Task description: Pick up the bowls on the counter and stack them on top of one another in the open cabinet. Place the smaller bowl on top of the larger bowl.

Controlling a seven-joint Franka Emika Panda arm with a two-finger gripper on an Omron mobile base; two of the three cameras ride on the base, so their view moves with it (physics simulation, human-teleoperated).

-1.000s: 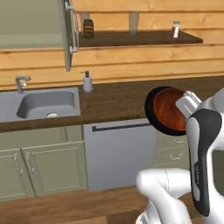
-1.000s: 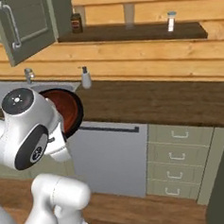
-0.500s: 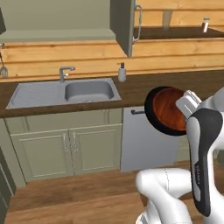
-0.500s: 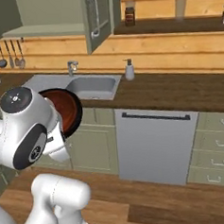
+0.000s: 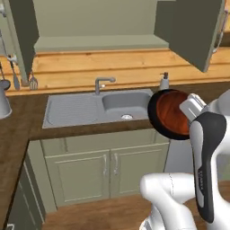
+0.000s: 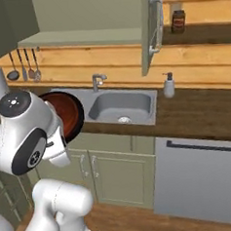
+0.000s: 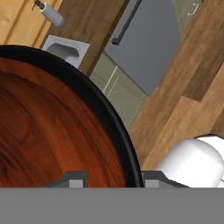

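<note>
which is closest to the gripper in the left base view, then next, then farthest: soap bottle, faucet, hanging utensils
From the gripper holding the bowl:
1. Soap bottle, just behind the bowl.
2. Faucet, behind the sink's middle.
3. Hanging utensils, far left wall.

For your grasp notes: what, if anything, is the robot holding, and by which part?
The hand holds the larger bowl, black-rimmed with a red-brown inside, by its rim, tipped on edge.

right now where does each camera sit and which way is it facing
Left base view: behind the arm's left, facing the sink and open cabinet; arm and held bowl at right.
Right base view: behind its right, same sink and cabinet; arm at left.
Hand view: on the hand, looking along the gripper across the bowl toward the floor.
Both base views share sink, faucet, soap bottle.
</note>
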